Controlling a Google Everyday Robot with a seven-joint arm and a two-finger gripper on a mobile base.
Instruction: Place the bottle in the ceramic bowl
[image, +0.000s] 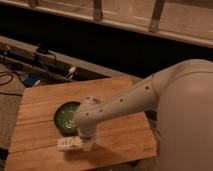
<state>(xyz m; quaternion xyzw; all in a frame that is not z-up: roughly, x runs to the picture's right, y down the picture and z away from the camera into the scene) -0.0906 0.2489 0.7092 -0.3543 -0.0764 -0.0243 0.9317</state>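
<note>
The gripper (86, 143) holds a bottle (69, 144) just off the desk (125, 135).
The bottle hangs just beside the bowl (64, 117), not in it. The grip is closed. Likely the lift step; next you bring it over the bowl.

The round dark green ceramic bowl (65, 119) stands on the light wooden plank table (125, 134), in its left half, about midway between the back edge and the front edge. The small pale plastic bottle (69, 144) is held in the air on its side just before the bowl, near the front edge. The gripper (87, 145) is low at the bottle's right end. Dark cables (52, 70) lie behind the back-left corner.
</note>
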